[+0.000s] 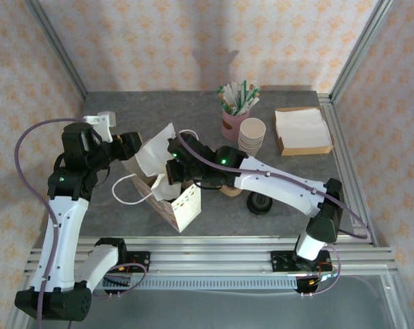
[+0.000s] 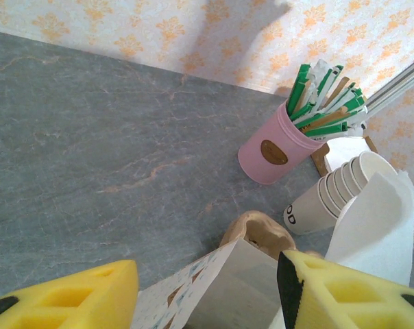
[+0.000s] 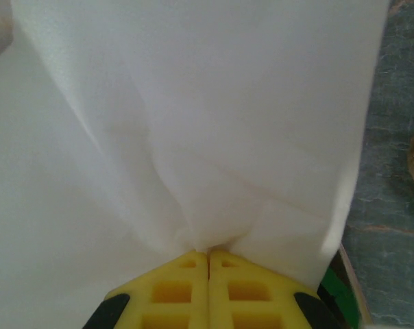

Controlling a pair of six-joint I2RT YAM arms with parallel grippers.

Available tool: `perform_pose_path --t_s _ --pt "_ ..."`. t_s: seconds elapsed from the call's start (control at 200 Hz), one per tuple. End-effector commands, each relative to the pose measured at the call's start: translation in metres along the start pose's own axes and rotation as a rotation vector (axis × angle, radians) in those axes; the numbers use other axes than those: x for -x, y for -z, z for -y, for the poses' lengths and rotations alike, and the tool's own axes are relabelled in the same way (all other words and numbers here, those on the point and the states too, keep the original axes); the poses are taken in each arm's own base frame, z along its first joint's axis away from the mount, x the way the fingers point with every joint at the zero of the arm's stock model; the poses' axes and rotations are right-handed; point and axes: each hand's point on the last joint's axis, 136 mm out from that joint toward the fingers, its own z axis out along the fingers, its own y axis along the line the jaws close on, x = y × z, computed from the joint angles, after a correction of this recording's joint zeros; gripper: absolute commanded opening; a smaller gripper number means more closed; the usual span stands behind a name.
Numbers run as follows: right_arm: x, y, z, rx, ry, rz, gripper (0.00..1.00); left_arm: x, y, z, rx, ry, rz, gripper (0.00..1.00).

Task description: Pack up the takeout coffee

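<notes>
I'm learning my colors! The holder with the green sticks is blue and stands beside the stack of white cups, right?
Not quite: the holder is pink, not blue, as the left wrist view shows. It does hold the green sticks and stands beside the stack of white cups.

1. A grey marbled table (image 1: 159, 110) carried everything.
2. A pink pot (image 1: 232, 123) stuffed with green and white sticks stood near the far edge.
3. A stack of white paper cups (image 1: 252, 133) stood just beside the pot, on its right.
4. White napkins (image 1: 301, 129) lay piled on a brown tray at the far right.
5. A paper bag (image 1: 183, 205) with a loop handle stood nearer the front, left of centre.
6. A round tan piece (image 2: 258, 233) lay beside the bag, partly hidden.
7. A black lid (image 1: 260, 203) sat to the bag's right.
</notes>
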Motion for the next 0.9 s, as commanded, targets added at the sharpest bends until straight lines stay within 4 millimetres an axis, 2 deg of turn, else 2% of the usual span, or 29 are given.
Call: perform_pose_path --t_s 0.0,0.15,0.33,0.49,0.591,0.721,0.891 --pt "-0.009 -0.001 0.004 -0.087 0.12 -0.042 0.0 0.002 0.0 0.003 -0.02 -0.007 0.002 0.57" --pt "-0.006 -0.008 -0.005 -0.093 0.191 -0.028 0.0 0.005 0.003 -0.001 0.01 -0.009 0.015 0.57" --pt "0.01 -0.012 -0.022 -0.031 0.218 0.05 0.0 0.014 0.016 -0.01 0.081 -0.016 0.096 0.56" --pt "0.029 -0.011 -0.03 0.0 0.225 0.162 0.0 0.016 0.019 -0.023 0.153 0.012 0.107 0.56" --pt "0.031 -0.016 -0.036 0.054 0.227 0.215 0.0 0.016 0.018 -0.026 0.158 0.023 0.105 0.56" --pt "0.03 -0.026 -0.035 0.046 0.242 0.216 0.0 0.016 0.016 -0.025 0.152 0.028 0.104 0.56" --pt "0.021 -0.043 -0.02 -0.007 0.28 0.178 0.0 0.015 0.015 -0.023 0.132 0.029 0.099 0.56"
